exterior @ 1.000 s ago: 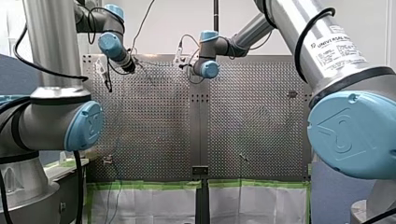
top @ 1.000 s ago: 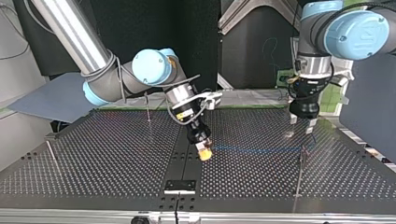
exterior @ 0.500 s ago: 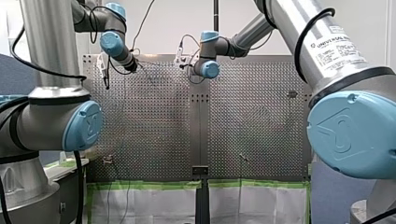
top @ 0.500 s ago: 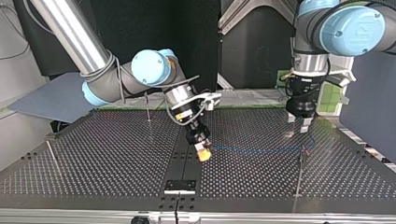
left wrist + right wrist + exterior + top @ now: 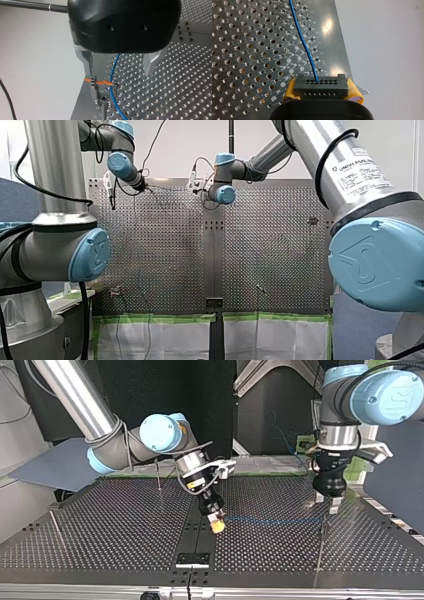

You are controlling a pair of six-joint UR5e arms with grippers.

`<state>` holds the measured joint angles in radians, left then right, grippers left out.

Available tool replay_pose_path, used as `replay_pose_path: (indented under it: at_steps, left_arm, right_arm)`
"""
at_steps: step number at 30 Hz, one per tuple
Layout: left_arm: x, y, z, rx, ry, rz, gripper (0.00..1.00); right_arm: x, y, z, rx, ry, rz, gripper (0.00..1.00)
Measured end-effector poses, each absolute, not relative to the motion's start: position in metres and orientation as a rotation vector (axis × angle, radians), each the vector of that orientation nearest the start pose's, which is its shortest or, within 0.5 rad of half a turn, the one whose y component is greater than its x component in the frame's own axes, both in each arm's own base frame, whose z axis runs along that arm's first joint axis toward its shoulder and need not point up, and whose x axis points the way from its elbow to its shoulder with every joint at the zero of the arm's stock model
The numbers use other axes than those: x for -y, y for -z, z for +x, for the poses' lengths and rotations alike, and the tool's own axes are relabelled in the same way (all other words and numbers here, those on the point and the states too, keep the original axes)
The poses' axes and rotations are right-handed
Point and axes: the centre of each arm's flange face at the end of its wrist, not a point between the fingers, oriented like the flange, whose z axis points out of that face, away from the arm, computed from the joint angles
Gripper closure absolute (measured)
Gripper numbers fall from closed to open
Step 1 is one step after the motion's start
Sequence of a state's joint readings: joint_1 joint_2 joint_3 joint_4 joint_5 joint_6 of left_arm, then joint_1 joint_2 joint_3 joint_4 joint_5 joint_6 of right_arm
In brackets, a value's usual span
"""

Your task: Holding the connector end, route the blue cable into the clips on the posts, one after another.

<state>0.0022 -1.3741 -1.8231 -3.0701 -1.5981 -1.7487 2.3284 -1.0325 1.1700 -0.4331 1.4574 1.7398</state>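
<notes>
In the right wrist view my right gripper (image 5: 321,100) is shut with yellow pads on a black connector (image 5: 321,86). The blue cable (image 5: 302,37) leaves the connector and runs away over the perforated table. In the top view my right gripper (image 5: 216,525) hangs low near the middle. From there the blue cable (image 5: 272,520) stretches toward a thin post (image 5: 322,532) at the right. My left gripper (image 5: 326,502) hovers just above that post. In the left wrist view my left gripper (image 5: 120,72) is open, the blue cable (image 5: 113,72) passes between its metal fingers untouched, and an orange clip (image 5: 100,82) sits on the post below.
Other thin posts stand at the top view's back middle (image 5: 158,475) and at its left edge (image 5: 54,520). A small black bracket (image 5: 192,559) sits at the near edge. The table's edge (image 5: 344,57) lies close beside the connector.
In the top view my left gripper has shifted right and down, closer to the post with the orange clip. My right gripper and the connector have hardly moved.
</notes>
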Motion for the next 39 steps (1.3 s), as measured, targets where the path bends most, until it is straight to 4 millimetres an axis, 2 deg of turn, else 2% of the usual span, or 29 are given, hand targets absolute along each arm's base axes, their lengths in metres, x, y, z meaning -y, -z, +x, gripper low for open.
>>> replay_pose_path:
  at_steps: [17,39]
  left_arm:
    - [0.121,-0.467,0.418,-1.532,0.090,-0.154,0.00]
    - [0.121,-0.467,0.417,-1.533,0.074,-0.169,0.00]
  right_arm:
    - [0.434,-0.407,0.605,-0.891,2.843,-2.005,1.00]
    - [0.436,-0.407,0.604,-0.881,2.843,-2.005,1.00]
